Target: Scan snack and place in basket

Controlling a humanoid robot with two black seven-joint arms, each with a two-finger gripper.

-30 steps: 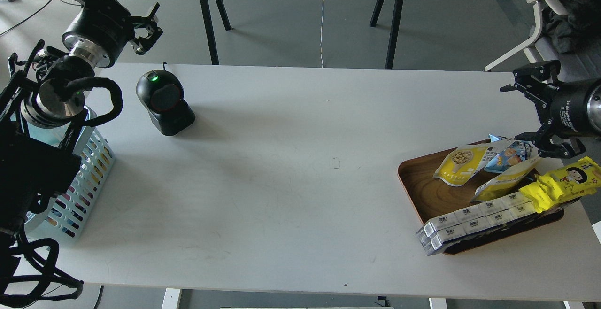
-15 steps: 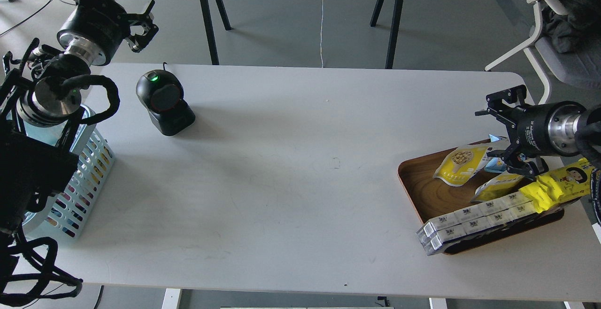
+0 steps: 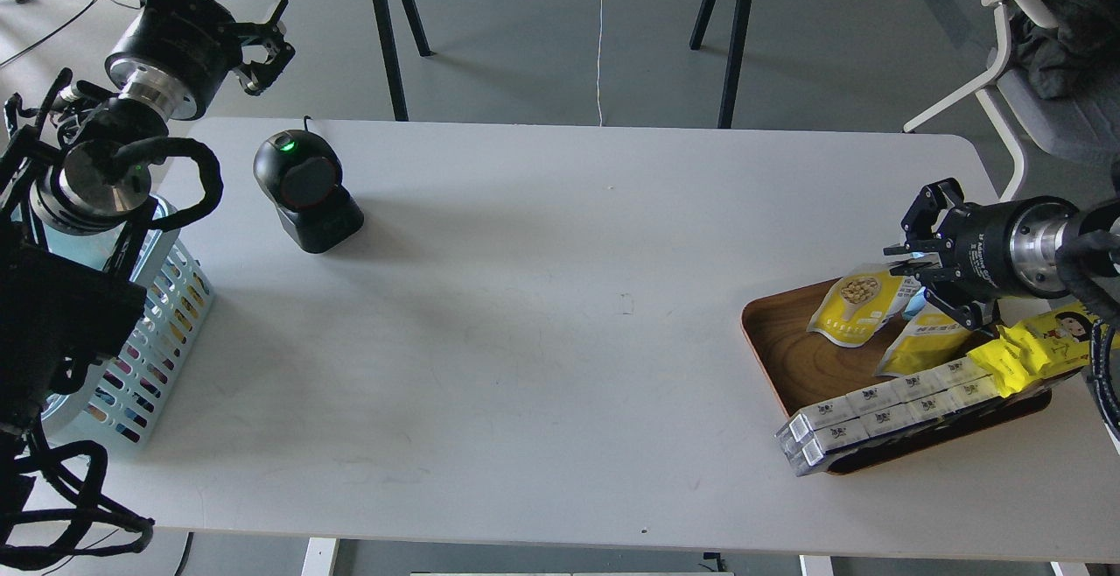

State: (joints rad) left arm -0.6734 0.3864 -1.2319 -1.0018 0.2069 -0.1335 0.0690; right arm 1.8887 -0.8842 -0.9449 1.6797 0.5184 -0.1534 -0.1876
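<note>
The right gripper (image 3: 929, 258) hangs at the far right end of the table, its fingers closed together and pointing left, at the upper right corner of the snack (image 3: 856, 306). Whether a finger touches the pouch there is hard to tell. The snack lies flat in the tray (image 3: 787, 357), a yellow-and-white pouch with a round picture of beige nuts, its glossy film slightly creased.

Just beside it to the right lies a second yellow pouch (image 3: 927, 341), tilted. A row of white cartons (image 3: 884, 414) runs across the tray's near side and juts over its near left rim. A crinkled bright yellow wrapper (image 3: 1041, 350) with a cartoon face rests on the cartons' right end. The tray is rounded brown wood with visible grain, bare on its left part, and sits close to the table's right edge.

The table (image 3: 560, 366) is matte white, wide open across its middle. A black rounded scanner (image 3: 306, 191) with a green light stands at the far left.

The left gripper (image 3: 262, 46) hovers high beyond the table's far left corner, fingers apart and empty. Below that arm, the basket (image 3: 149, 357), light blue slotted plastic, sits at the table's left edge, partly hidden by the arm. Beyond the table are dark trestle legs and a grey floor.
</note>
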